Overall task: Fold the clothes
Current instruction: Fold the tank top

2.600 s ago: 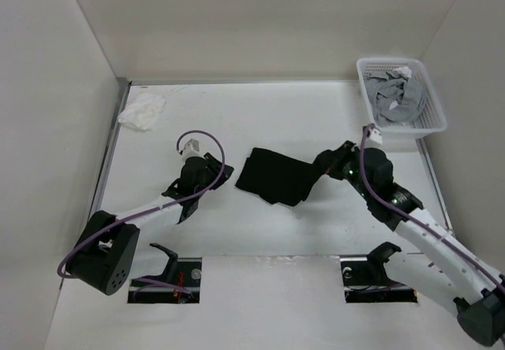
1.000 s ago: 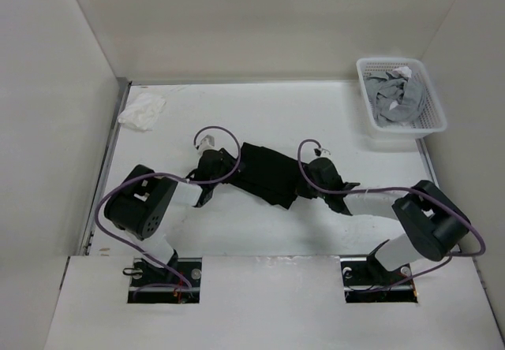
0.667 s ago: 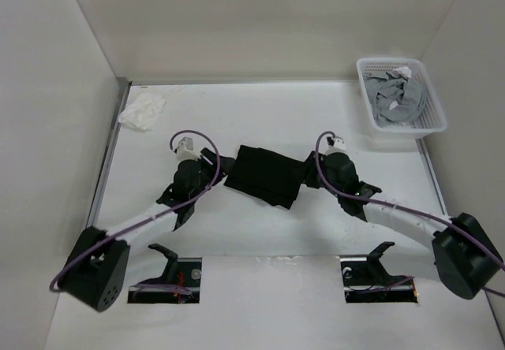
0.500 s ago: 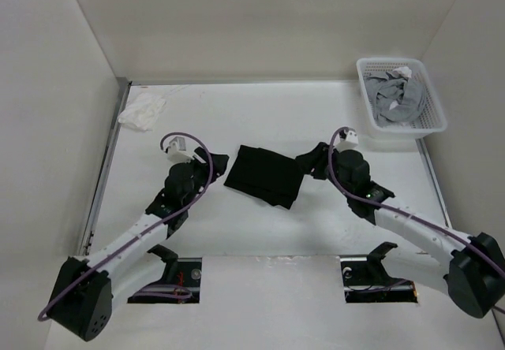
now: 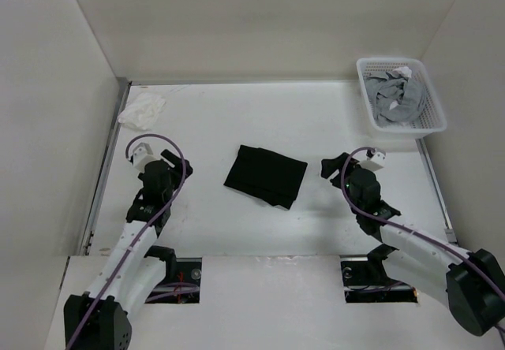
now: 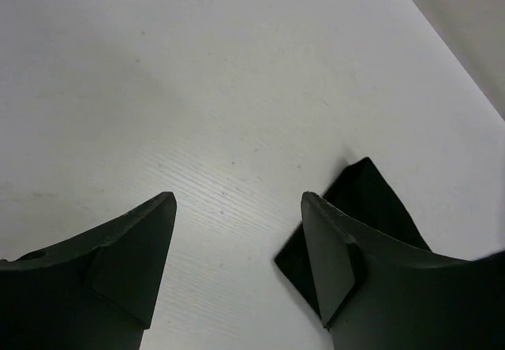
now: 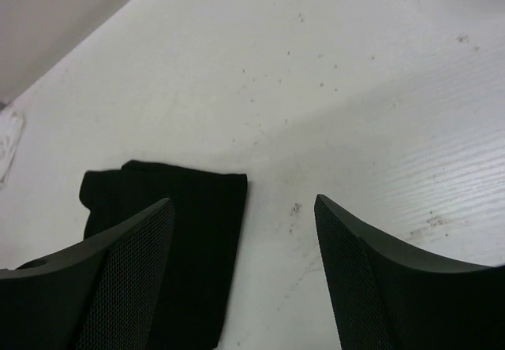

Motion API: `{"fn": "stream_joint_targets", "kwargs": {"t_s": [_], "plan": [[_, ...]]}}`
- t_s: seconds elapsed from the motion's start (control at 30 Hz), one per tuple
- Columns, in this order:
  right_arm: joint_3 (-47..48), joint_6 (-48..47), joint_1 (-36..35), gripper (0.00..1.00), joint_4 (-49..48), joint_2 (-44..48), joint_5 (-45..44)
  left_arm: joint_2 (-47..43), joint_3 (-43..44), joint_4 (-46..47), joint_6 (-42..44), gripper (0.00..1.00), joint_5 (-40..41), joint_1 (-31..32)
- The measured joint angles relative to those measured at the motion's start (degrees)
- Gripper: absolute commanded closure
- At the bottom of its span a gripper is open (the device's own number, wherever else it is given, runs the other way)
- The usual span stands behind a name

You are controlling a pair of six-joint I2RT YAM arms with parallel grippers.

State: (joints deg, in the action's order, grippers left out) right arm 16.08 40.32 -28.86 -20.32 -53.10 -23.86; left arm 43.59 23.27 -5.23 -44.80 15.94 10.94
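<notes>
Lying folded: clothes point(image 5: 265, 176); L pincer point(image 6: 237, 208), R pincer point(image 7: 242, 204) wide, empty; basket point(image 5: 404, 132) top-view only

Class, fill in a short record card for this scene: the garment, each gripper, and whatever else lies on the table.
garment: black shirt, folded into a compact rectangle, flat on the table
left gripper: open, empty, left of the shirt, apart from it
right gripper: open, empty, right of the shirt, apart from it
far right corner: white basket holding grey garments
far left: rumpled white cloth
</notes>
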Motion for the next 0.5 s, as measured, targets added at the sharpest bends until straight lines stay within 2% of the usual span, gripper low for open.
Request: {"fn": "stream_joint_targets", "kwargs": {"t_s": [0.17, 0.5], "plan": [[-0.02, 0.72, 0.85, 0.24, -2.93, -0.61, -0.81, 1.38, -1.01, -0.13, -0.42, 0.37, -1.7, -4.13], [-0.02, 1.33, 1.88, 0.24, -4.66, -4.22, 0.31, 12.44, -0.98, 5.86, 0.07, 0.38, -4.24, 0.15]]}}
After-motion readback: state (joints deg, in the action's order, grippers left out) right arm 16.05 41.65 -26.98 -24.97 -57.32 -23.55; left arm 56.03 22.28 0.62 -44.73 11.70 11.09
